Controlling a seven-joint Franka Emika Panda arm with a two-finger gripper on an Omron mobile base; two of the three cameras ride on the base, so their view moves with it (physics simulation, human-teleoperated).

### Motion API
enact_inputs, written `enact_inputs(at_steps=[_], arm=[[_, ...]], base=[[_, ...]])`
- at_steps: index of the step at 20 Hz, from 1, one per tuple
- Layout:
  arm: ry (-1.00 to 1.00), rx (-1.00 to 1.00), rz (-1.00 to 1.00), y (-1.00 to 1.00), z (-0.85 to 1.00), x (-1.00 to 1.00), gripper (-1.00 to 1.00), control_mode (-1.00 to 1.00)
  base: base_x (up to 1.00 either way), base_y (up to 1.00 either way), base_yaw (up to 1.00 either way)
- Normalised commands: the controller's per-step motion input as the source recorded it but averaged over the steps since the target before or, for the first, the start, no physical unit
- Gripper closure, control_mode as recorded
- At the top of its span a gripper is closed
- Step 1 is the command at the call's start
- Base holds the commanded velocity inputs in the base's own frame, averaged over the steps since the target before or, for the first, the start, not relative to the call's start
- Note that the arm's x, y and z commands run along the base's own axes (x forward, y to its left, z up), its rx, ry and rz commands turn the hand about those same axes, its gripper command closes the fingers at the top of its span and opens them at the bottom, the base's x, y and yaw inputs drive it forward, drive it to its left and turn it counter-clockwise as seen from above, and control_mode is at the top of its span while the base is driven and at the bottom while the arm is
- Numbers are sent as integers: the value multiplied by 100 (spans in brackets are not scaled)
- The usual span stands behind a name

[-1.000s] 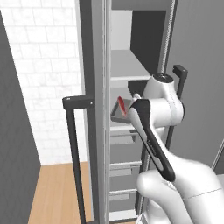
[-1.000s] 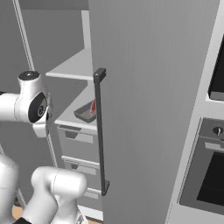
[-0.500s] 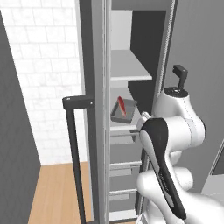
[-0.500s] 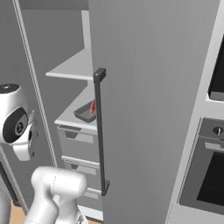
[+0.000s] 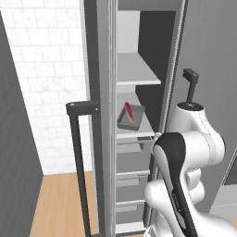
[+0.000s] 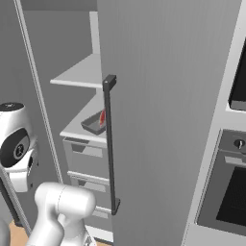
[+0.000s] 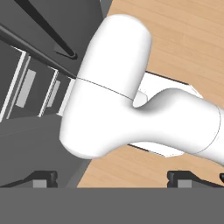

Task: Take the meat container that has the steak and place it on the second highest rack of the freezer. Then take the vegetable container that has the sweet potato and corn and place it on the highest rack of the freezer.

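The freezer stands open. On its shelf just below the highest rack rests the grey meat container, also seen as the meat container, with the red steak leaning in it. Nothing lies on the highest rack. My arm is folded low in front of the freezer, well clear of the container. In the hand view my gripper is open with nothing between its fingertips, facing my own white arm and the wooden floor. The vegetable container, sweet potato and corn are out of view.
Grey drawers sit under the shelves. The freezer's left door with its black bar handle swings out at left; the right door's handle stands close in front. Wall ovens are at the right. Wooden floor lies below a white tiled wall.
The arm has pulled back from the shelf with the meat container and folded down in front of the freezer. The container stays on its shelf. The gripper stays open.
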Motion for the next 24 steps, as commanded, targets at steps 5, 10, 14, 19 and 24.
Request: enact_inputs(at_steps=[5, 10, 14, 19, 24], arm=[[-2, 0, 0, 0, -5, -25, -100, -100], [0, 0, 0, 0, 0, 0, -100, 100], [0, 0, 0, 0, 0, 0, -100, 100], [0, 0, 0, 0, 0, 0, -100, 100], [0, 0, 0, 0, 0, 0, -100, 100]], base=[[0, 0, 0], [-100, -27, -1], [-89, -79, -19], [-10, -100, -30], [2, -100, -27]])
